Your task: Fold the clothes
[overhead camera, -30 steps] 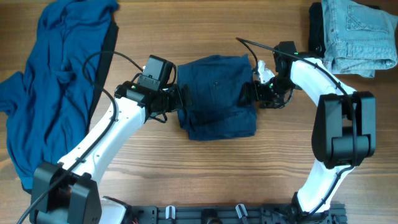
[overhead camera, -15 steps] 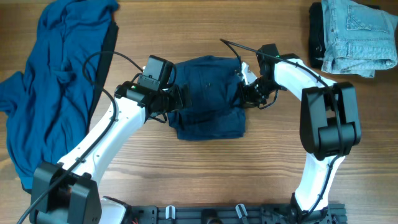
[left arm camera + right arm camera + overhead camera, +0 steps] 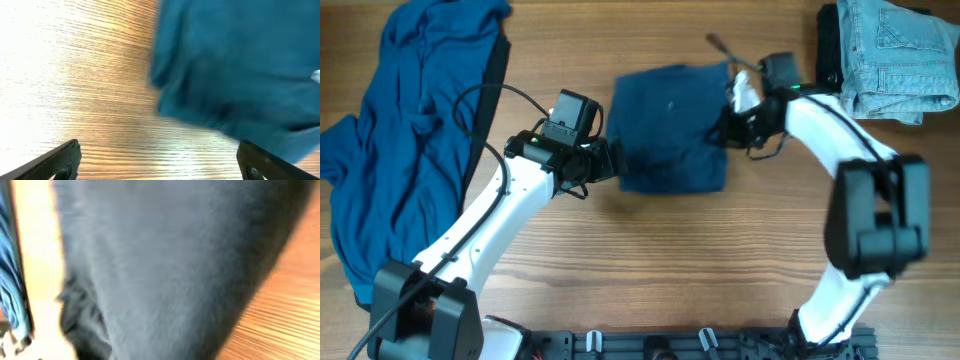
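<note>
Closest in, on the left wrist cam, the left gripper (image 3: 159, 147) is spread wide, one finger at each bottom corner of the view with bare table (image 3: 75, 75) between them. It's got nothing in it. Just past the fingers is the navy garment (image 3: 240, 65), pretty blurry, with its edge lying on the wood and running toward the right-hand finger. Can't tell if they touch there.

From overhead, the left gripper (image 3: 607, 162) sits right at the garment's left edge. The navy garment (image 3: 670, 130) is a folded, roughly square bundle being lifted by its right edge mid-table (image 3: 650, 260), between the two arms. The right gripper (image 3: 728, 128) is up against its right edge, but that arm is smeared with blur. The right wrist cam only shows the navy garment (image 3: 165, 265) with wood on both sides and another blue garment at the left edge, no fingers. Still, the right gripper is pinching the navy garment.

Over on the left is the blue shirt (image 3: 410, 120), a big crumpled heap running along that side. The far right corner has the jeans (image 3: 900, 50), folded, with a black garment (image 3: 828, 50) touching their left side.
</note>
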Tool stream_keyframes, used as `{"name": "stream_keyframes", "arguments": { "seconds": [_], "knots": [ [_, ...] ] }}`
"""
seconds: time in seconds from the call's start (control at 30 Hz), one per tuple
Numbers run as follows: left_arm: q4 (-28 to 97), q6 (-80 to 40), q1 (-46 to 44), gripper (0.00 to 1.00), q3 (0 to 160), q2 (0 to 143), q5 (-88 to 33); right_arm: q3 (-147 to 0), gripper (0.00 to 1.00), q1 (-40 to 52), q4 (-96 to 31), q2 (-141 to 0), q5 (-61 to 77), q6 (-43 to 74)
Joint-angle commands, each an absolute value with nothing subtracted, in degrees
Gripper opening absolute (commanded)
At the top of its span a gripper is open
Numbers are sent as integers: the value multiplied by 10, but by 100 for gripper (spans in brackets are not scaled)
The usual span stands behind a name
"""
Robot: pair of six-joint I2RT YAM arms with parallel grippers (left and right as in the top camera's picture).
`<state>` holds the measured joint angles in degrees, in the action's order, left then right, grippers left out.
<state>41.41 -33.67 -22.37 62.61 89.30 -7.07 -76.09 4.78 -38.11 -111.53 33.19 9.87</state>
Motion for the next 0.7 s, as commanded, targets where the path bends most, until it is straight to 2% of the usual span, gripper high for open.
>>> {"name": "stream_keyframes", "arguments": {
  "seconds": [0.0,0.23,0.67],
  "knots": [
    [414,-330,-221,100,622,889,-63,-778,4,21,-375,-1030,302,105],
    [415,-330,-221,100,622,889,-63,-829,4,-33,-369,-1005,294,105],
    [414,-330,-221,100,622,889,-63,-911,4,-103,-242,-1006,300,172]
  ]
}}
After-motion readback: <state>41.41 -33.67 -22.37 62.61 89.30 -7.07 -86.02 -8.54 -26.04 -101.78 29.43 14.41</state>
